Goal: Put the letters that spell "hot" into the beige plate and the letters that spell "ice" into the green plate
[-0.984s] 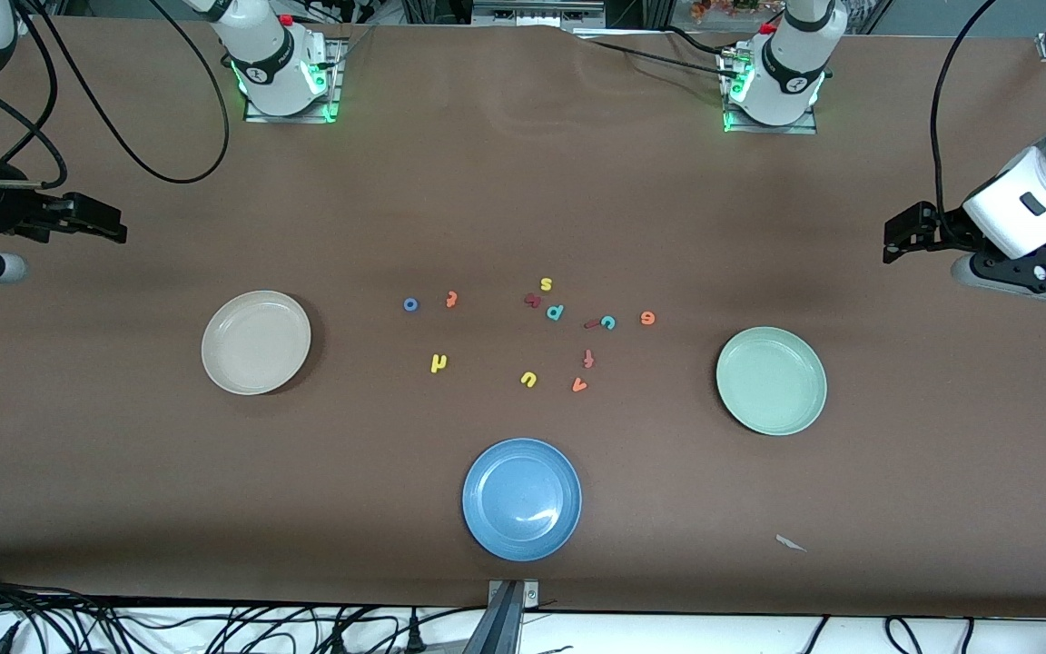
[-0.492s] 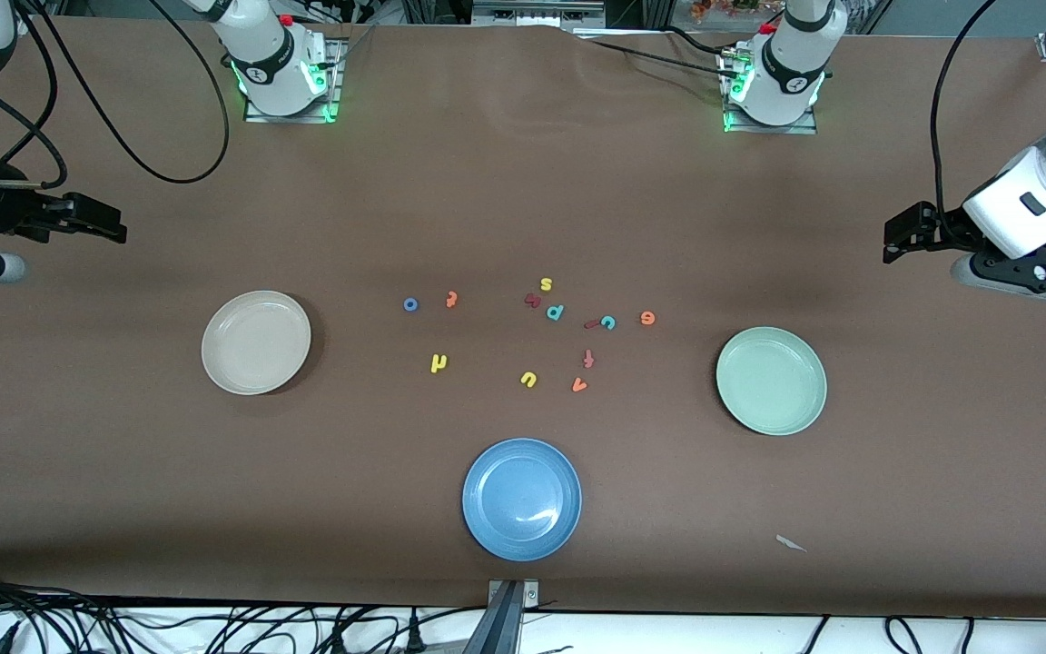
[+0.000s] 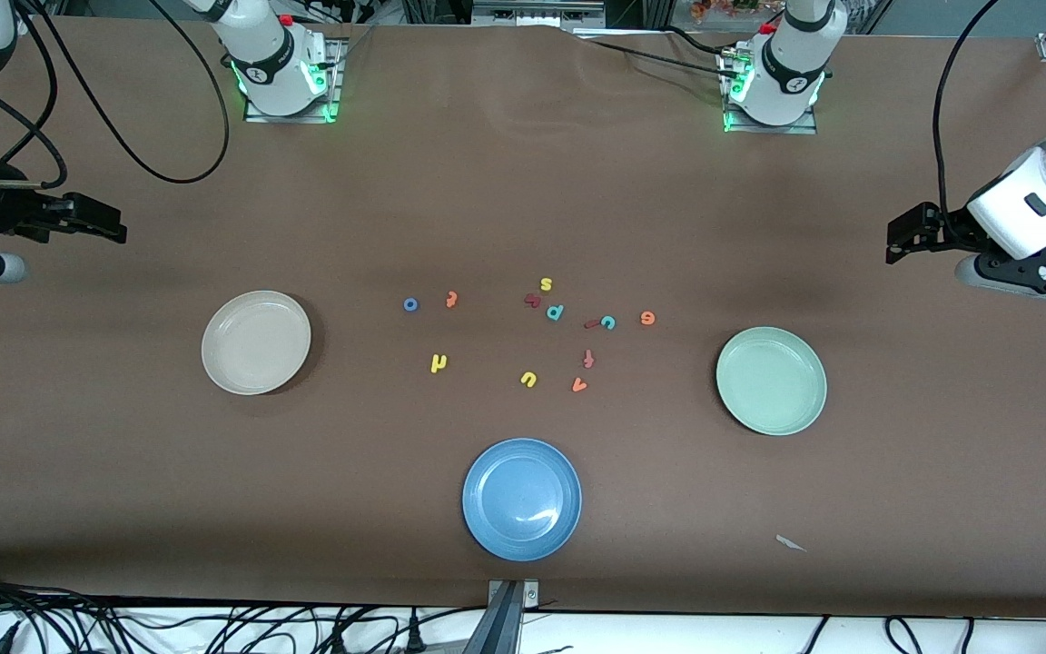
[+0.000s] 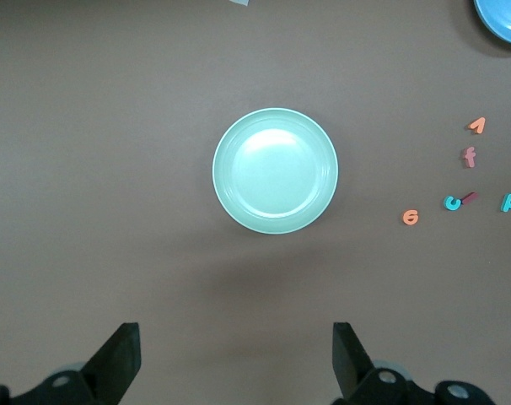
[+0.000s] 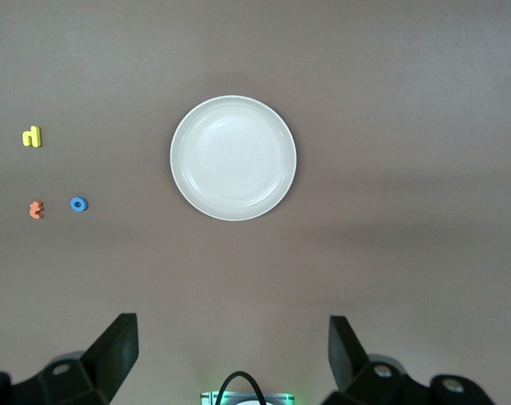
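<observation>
The beige plate (image 3: 255, 342) lies toward the right arm's end, the green plate (image 3: 771, 380) toward the left arm's end. Between them lie the blue o (image 3: 410, 304), orange t (image 3: 451, 299) and yellow h (image 3: 438, 363), and the dark red i (image 3: 592, 323) touching the teal c (image 3: 608, 322), with the orange e (image 3: 647, 318) beside them. My right gripper (image 3: 114, 229) hangs open and empty near its end of the table, with the beige plate (image 5: 233, 158) in its wrist view. My left gripper (image 3: 893, 241) is open and empty, looking down on the green plate (image 4: 275, 170).
A blue plate (image 3: 521, 499) sits nearest the front camera. Other letters lie among the task's: yellow s (image 3: 546, 283), teal p (image 3: 556, 312), red f (image 3: 588, 359), yellow u (image 3: 528, 379), orange v (image 3: 579, 385). A paper scrap (image 3: 790, 543) lies near the front edge.
The left arm has hardly moved in the front view. The right arm, the plates and the letters have not moved.
</observation>
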`<state>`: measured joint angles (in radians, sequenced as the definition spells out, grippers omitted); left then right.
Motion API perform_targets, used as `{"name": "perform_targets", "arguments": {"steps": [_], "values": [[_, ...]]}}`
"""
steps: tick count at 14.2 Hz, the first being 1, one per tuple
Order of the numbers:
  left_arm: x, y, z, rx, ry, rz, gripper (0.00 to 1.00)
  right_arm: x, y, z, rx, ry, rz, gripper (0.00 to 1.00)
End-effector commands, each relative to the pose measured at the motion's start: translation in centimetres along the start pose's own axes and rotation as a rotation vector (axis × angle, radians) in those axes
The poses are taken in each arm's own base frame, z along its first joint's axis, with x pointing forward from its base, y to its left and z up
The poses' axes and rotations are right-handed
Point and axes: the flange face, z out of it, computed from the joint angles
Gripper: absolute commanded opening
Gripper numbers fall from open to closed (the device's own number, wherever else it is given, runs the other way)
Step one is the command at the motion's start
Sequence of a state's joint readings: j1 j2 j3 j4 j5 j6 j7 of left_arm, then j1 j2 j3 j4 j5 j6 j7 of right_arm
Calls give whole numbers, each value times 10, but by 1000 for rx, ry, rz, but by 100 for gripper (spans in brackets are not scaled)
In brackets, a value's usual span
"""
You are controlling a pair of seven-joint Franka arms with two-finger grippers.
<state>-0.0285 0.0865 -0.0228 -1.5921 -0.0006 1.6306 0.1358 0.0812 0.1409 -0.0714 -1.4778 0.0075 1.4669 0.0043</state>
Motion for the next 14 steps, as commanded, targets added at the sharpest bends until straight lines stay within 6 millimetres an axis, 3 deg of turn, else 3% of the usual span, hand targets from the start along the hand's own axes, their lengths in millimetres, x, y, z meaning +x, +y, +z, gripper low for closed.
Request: {"name": "perform_targets", "arguments": {"steps": [1, 14], "values": [[-2, -1, -4, 3, -3, -4, 100, -3, 1, -5, 18, 11, -3, 100], [-5, 1, 1, -2, -30, -4, 100, -2, 0, -5, 17, 15, -4, 100]]}}
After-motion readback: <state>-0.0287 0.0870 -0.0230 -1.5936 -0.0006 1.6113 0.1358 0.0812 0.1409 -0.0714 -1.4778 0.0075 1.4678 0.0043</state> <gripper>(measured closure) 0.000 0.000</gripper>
